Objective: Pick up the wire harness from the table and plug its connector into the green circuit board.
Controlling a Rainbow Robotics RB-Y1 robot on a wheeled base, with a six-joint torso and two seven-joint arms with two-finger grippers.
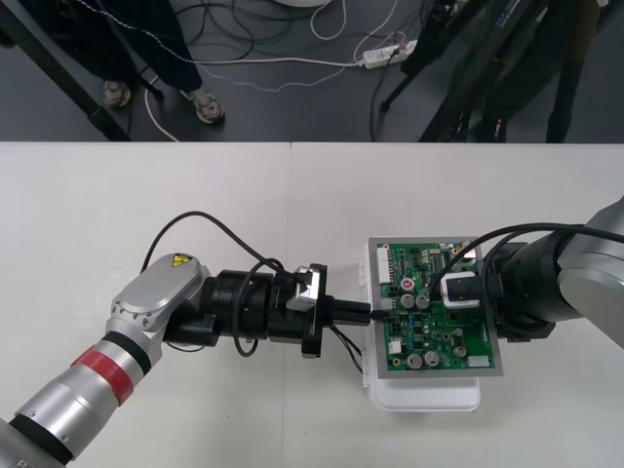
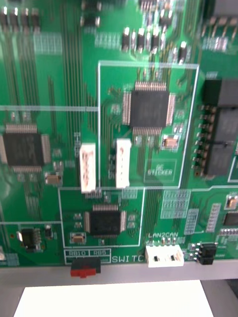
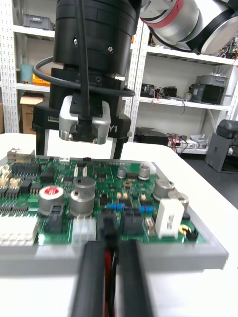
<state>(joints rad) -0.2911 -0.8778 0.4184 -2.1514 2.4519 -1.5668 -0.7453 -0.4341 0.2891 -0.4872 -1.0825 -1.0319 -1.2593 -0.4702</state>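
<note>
Now we open our left gripper (image 1: 363,313) to let go of the harness (image 3: 108,230) at the green circuit board's (image 1: 444,338) left edge; our right gripper (image 3: 82,154) stands over the board, fingers apart.

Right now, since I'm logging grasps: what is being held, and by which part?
The left gripper is letting go of the wire harness's wires, behind the black plug, at the edge of the green circuit board.

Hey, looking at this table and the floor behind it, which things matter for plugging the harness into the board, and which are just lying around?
For the job: green circuit board; its white base; wire harness, being let go by the left end effector at the board's edge; right end effector over the board.
Just lying about: floor cables; power strip; dark stand legs.
</note>
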